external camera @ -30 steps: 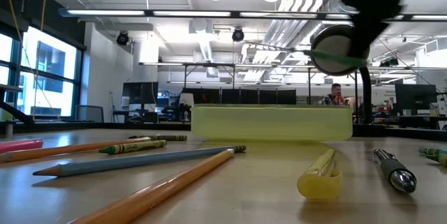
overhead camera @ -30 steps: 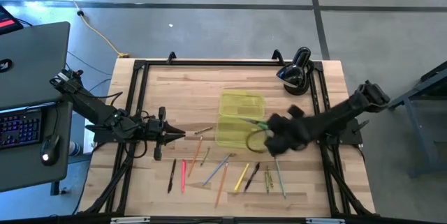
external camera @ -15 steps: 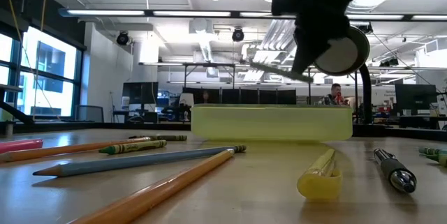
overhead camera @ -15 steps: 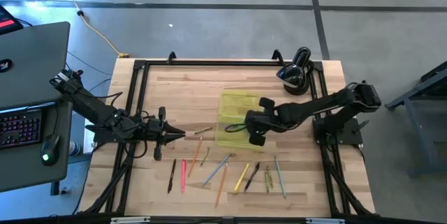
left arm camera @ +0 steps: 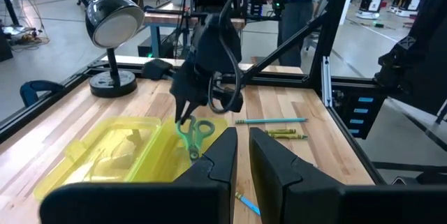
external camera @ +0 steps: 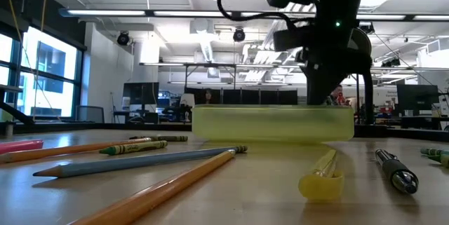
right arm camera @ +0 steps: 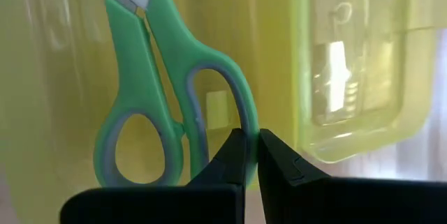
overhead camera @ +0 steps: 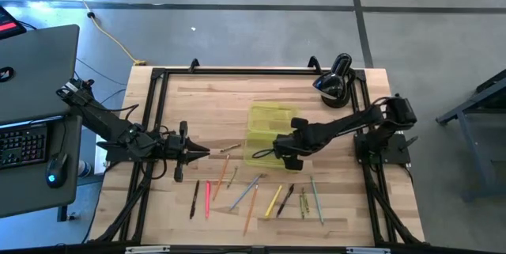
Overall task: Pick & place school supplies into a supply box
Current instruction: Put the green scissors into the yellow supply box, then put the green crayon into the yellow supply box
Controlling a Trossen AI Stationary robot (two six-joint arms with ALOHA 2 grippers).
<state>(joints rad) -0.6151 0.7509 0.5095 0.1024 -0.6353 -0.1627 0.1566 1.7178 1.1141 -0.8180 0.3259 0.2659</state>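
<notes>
tabletop (overhead camera: 198, 104): scissors (right arm camera: 174, 105) over box (overhead camera: 265, 119) edge

My right hand (right arm camera: 250, 155) pinches the green scissors (right arm camera: 164, 105) by a handle loop over the open yellow-green supply box (overhead camera: 269, 132); pens and pencils (overhead camera: 257, 195) lie scattered on the worktop (overhead camera: 205, 104) beside it.

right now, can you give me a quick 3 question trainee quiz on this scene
1. True or false: the right end effector is shut on the green-handled scissors.
2. Where do the scissors hang? A) over the yellow-green supply box B) beside the desk lamp C) among the pencils at the near edge
3. Fill in: the left end effector waits at the table's ____ side, holding nothing.

Key: 1 true; 2 A; 3 left.
</notes>
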